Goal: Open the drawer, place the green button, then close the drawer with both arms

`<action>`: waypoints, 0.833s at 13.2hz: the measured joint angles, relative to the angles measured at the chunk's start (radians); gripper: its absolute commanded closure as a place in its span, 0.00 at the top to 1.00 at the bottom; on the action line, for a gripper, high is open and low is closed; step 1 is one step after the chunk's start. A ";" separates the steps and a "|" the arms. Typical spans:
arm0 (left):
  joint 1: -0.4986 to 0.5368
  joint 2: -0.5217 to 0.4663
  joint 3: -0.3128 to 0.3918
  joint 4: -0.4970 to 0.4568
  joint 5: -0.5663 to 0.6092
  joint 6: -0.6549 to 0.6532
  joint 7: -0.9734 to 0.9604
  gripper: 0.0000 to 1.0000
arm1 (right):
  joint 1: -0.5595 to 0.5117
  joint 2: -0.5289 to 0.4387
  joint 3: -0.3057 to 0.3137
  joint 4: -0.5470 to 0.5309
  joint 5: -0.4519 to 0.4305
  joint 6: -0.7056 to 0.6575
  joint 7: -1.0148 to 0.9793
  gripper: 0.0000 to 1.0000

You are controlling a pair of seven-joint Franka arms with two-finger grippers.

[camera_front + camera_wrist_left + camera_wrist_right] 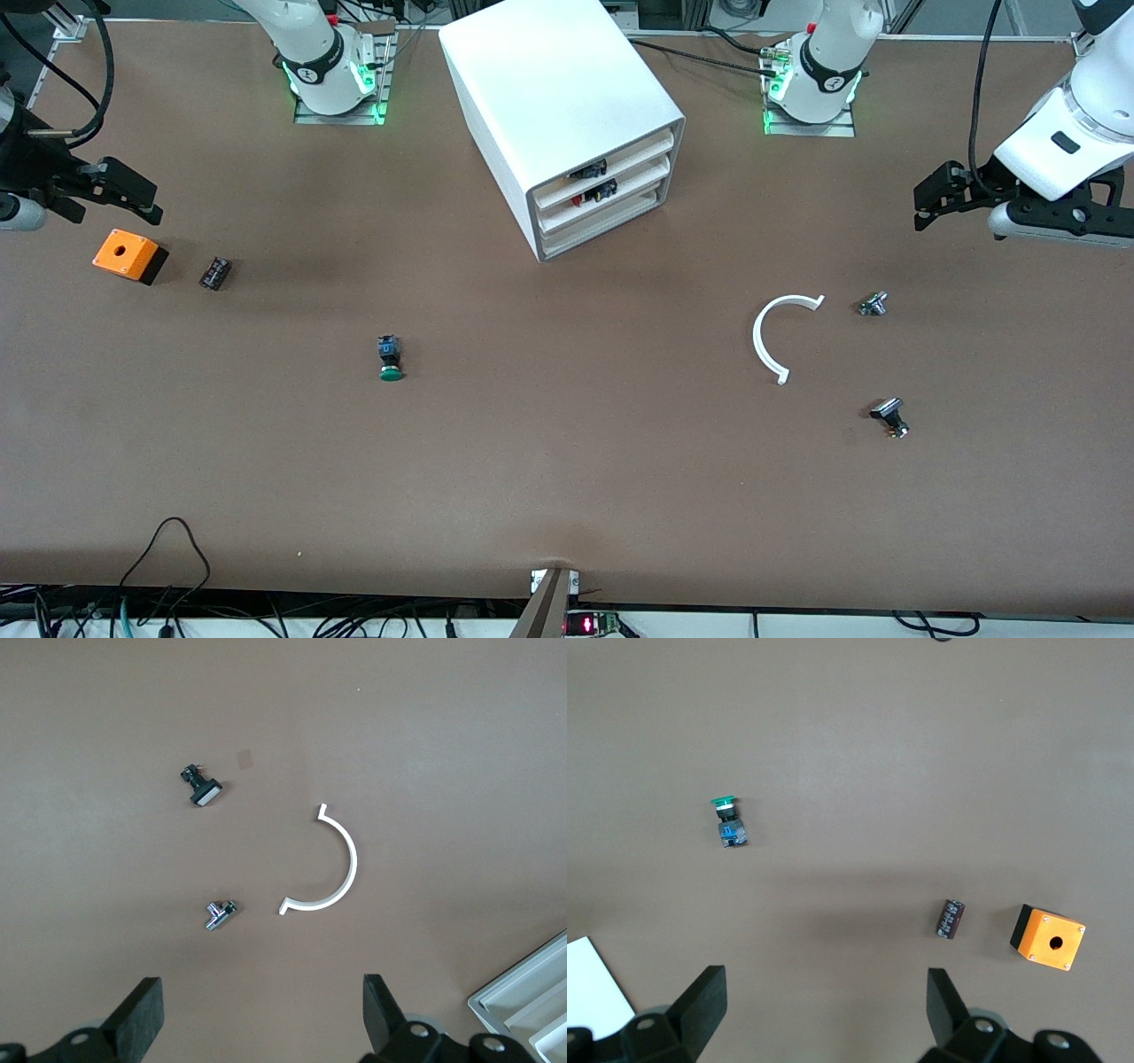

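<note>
The white cabinet stands at the table's middle, near the arm bases. Its bottom drawer is shut, like the two above it. The green-capped button lies on its side on the table, nearer to the front camera than the cabinet and toward the right arm's end; it also shows in the right wrist view. My right gripper hangs open and empty over the table above the orange box. My left gripper hangs open and empty at the left arm's end.
An orange box with a hole and a small black part lie near the right gripper. A white curved strip and two black-and-silver parts lie toward the left arm's end.
</note>
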 measured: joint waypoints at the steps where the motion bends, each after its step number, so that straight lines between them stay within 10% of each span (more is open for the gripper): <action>1: 0.000 0.000 0.000 0.000 0.000 0.000 0.000 0.99 | 0.000 0.001 0.000 0.000 0.000 0.000 -0.002 1.00; 11: 0.000 0.000 0.000 0.000 0.000 -0.013 0.000 0.99 | 0.001 0.018 0.016 -0.008 0.000 -0.006 -0.034 1.00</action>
